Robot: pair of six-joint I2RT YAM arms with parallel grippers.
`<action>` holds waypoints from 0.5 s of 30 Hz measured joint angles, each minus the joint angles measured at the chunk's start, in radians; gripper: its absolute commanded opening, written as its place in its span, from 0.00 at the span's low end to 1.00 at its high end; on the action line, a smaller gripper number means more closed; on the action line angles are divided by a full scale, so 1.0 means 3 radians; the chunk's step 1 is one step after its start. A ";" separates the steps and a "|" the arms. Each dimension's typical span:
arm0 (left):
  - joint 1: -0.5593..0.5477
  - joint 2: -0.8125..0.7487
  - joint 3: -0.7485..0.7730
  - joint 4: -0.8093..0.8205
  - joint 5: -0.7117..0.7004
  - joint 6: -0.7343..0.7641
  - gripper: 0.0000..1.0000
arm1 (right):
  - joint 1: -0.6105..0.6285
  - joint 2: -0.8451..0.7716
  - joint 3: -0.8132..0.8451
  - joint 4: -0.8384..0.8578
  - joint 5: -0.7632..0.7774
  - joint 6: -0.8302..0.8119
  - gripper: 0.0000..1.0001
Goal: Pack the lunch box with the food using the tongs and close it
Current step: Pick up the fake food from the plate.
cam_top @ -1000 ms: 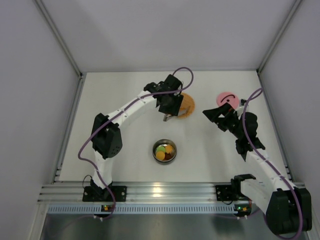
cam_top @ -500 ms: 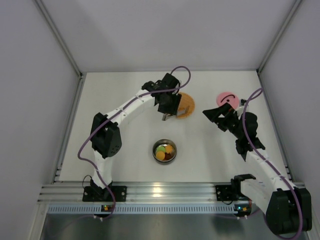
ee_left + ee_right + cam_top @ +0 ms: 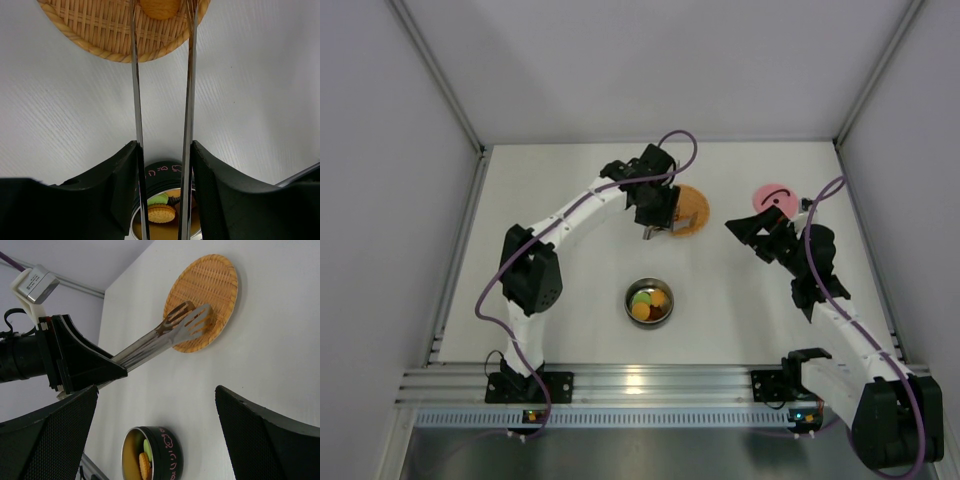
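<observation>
Clamping the tongs (image 3: pixel 134 75) between its fingers, left gripper (image 3: pixel 164 150) points their long axis to the right; 2 arms flank 1 tan biscuit (image 3: pixel 160 7) on the woven plate (image 3: pixel 100 30), right of the gripper. Lunch box (image 3: pixel 162 447), part filled, lies in front of it. Right gripper (image 3: pixel 156 390), spread and empty, sits nearer the pink lid (image 3: pixel 773 196).
</observation>
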 measured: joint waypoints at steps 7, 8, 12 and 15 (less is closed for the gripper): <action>0.0043 0.0000 -0.0018 0.0003 0.0027 -0.0001 0.49 | 0.0000 0.0000 0.0000 0.0000 0.0000 0.0000 1.00; 0.0047 0.0000 -0.0029 0.0003 0.0028 -0.0001 0.49 | 0.0000 0.0000 0.0000 0.0000 0.0000 0.0000 0.99; 0.0058 0.0000 -0.0069 0.0001 0.0036 -0.0001 0.47 | 0.0000 0.0000 0.0000 0.0000 0.0000 0.0000 0.99; 0.0067 0.0000 -0.0070 0.0003 0.0038 -0.0001 0.46 | 0.0000 0.0000 0.0000 0.0000 0.0000 0.0000 0.99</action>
